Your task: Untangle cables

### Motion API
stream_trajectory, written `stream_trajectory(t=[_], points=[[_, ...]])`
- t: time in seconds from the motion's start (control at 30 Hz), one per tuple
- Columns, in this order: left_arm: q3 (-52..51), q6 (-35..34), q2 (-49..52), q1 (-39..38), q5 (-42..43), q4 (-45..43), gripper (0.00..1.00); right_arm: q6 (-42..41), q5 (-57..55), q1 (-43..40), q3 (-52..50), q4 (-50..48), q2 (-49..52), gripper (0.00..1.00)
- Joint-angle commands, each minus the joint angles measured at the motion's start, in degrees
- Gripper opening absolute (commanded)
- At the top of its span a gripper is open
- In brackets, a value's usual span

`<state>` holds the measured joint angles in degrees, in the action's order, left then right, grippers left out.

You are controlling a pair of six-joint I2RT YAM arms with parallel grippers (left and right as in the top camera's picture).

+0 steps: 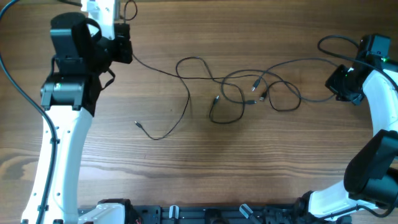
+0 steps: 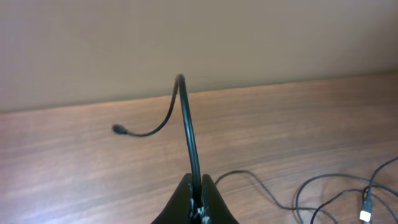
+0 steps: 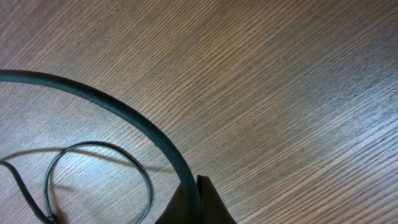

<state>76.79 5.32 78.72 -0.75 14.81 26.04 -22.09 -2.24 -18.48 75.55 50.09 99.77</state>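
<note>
Left gripper [image 2: 198,200] is pressed shut, pinching one strand near its plug end at the far-left of the brown wooden table [image 1: 186,180]. Right gripper [image 3: 196,190] is clamped on a strand at the far right. The arms are well apart, probably to draw the tangle open. Thin black flexible cables [image 1: 242,93] lie mid-table between them: loose crossed loops with tiny plugs inside, one free end trailing lower left.

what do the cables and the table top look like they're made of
cables: probably a rubber or soft plastic jacket, black with a slight sheen; they bend in smooth loops without kinks. table: wood or wood-look laminate, brown with fine straight grain lines and a low-gloss finish; the look does not settle which.
</note>
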Motion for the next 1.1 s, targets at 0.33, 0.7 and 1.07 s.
stream_trajectory(t=[0.33,0.7,1.07], points=[[0.26,0.63,0.15,2.25,1.31,7.43,0.04,-1.51,-2.19,-0.13,-0.11,1.09,0.52,0.04],[0.26,0.44,0.15,2.1,13.88,8.2,0.47,-1.44,1.46,1.11,-0.11,0.74,0.52,0.04],[0.24,0.72,0.57,-6.34,16.2,10.75,0.87,7.19,10.29,12.5,2.27,-2.43,-5.4,0.05]])
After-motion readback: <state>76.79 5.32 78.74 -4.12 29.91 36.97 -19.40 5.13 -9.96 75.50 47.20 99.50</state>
